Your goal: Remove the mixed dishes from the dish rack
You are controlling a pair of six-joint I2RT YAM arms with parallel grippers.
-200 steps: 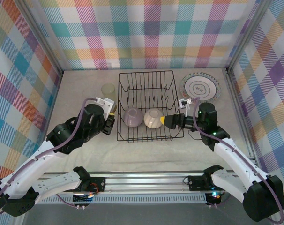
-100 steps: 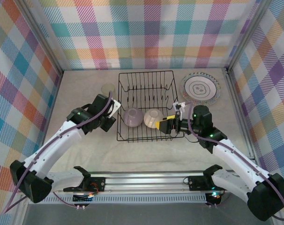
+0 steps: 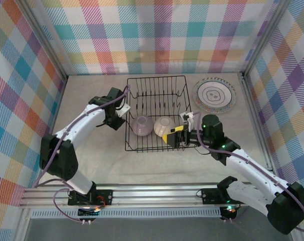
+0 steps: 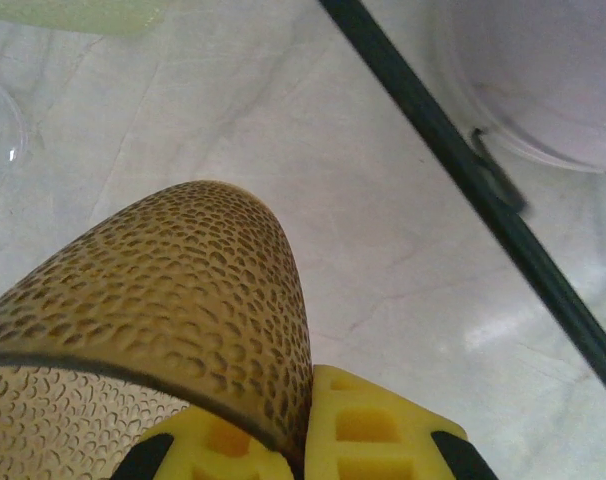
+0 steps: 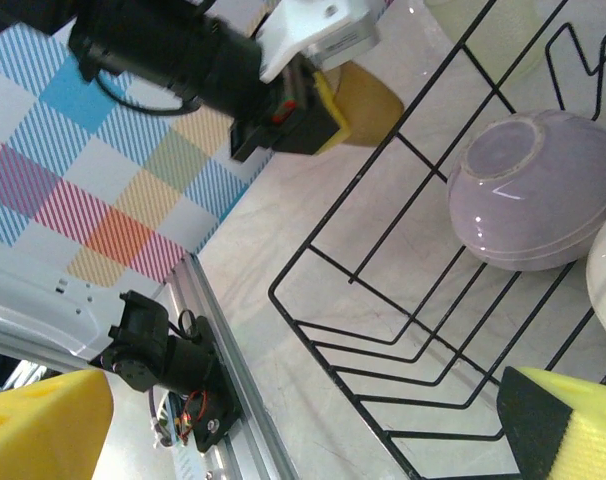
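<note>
Unloading looks partly done. A ringed plate (image 3: pixel 214 94) lies at the table's far right corner, and a pale yellow-green cup (image 5: pixel 473 25) stands left of the dish rack (image 3: pixel 157 78). A lavender bowl (image 3: pixel 141 125) and a cream bowl (image 3: pixel 163 124) are left inside near its front edge. The right hand (image 3: pixel 173 138), fingers wide, hovers by the cream bowl. The left hand (image 5: pixel 368 98), closed on an amber cup, sits at the rack's left side.

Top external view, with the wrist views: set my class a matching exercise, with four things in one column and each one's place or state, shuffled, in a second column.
Things:
1. plate
2. lilac bowl
3. amber cup
4. right gripper

Places or states:
A. open, at the near right corner of the dish rack
B. on the table, right of the rack
C. gripped by the left gripper
D. inside the rack, beside the cream bowl

Pairs: 1-B, 2-D, 3-C, 4-A
</note>
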